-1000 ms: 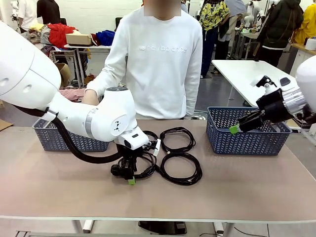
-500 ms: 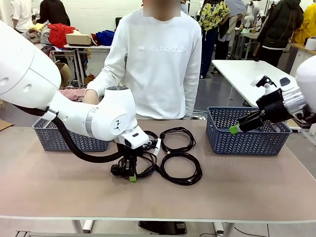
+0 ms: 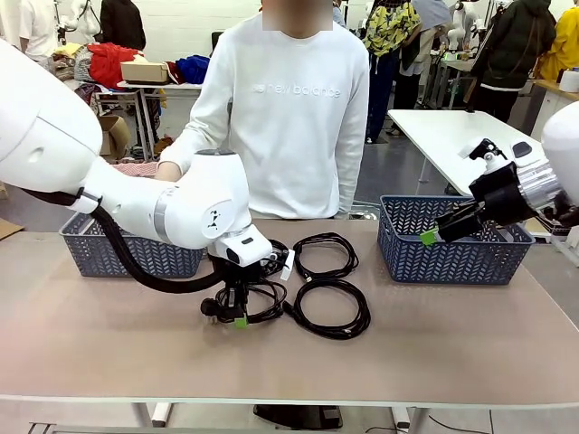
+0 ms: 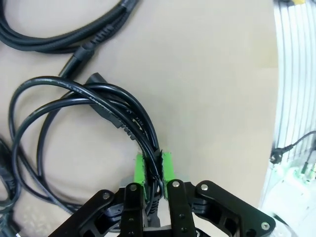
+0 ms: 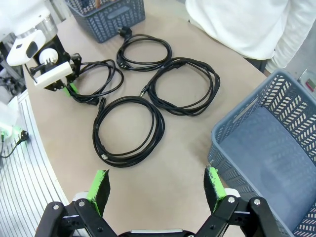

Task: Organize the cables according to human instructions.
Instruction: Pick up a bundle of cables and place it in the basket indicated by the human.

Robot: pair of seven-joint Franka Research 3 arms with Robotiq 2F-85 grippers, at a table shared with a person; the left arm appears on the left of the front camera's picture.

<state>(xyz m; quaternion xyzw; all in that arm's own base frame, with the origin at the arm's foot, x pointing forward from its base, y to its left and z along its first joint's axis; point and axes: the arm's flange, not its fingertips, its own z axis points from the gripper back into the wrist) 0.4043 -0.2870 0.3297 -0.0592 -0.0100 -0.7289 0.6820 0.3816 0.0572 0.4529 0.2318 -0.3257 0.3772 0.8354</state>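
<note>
Foreground: matte tan tabletop (image 3: 470, 353), evenly lit, no hard shadows. Back, upper left: plain white wall (image 3: 181, 23). In front of it, a side table (image 3: 172, 87) piled with red cloth (image 3: 110, 61), blue cloth (image 3: 193, 67) and a beige box (image 3: 145, 70). Right of centre: white table (image 3: 439, 127) on grey floor (image 3: 393, 176). Upper right: people standing.

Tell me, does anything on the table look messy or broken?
Nothing looks broken or spilled. Three thin black coiled cables lie in tidy loops on the brown table. The fourth black cable is pinched between the left arm's green-padded fingers, bunching its loop there.
</note>
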